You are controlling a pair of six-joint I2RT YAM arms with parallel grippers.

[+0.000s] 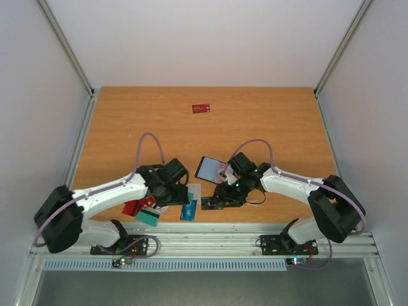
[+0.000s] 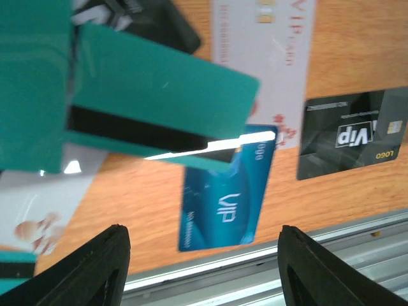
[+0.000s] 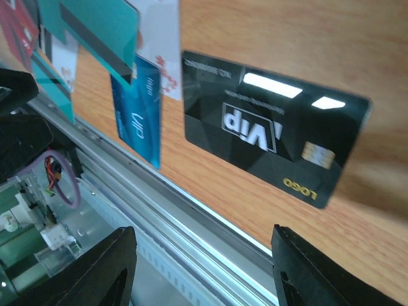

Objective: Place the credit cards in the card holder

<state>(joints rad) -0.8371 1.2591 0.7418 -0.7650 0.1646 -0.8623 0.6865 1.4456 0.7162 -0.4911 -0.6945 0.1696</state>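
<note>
You're hovering the left gripper (image 2: 201, 234) part open and empty, so be squaring it across the teal card (image 2: 159, 89), raised-looking edge first.

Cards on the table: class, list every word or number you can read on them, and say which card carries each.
"Vip": black card, white, centre.
"LOGO": black card, gold, beside the chip.
"VIP": blue card, white.
"VIP": white card, pale; the word after it is blurred.
Number lines on the black and blue cards: blurred.
Print on the red card: too small to read.
</note>
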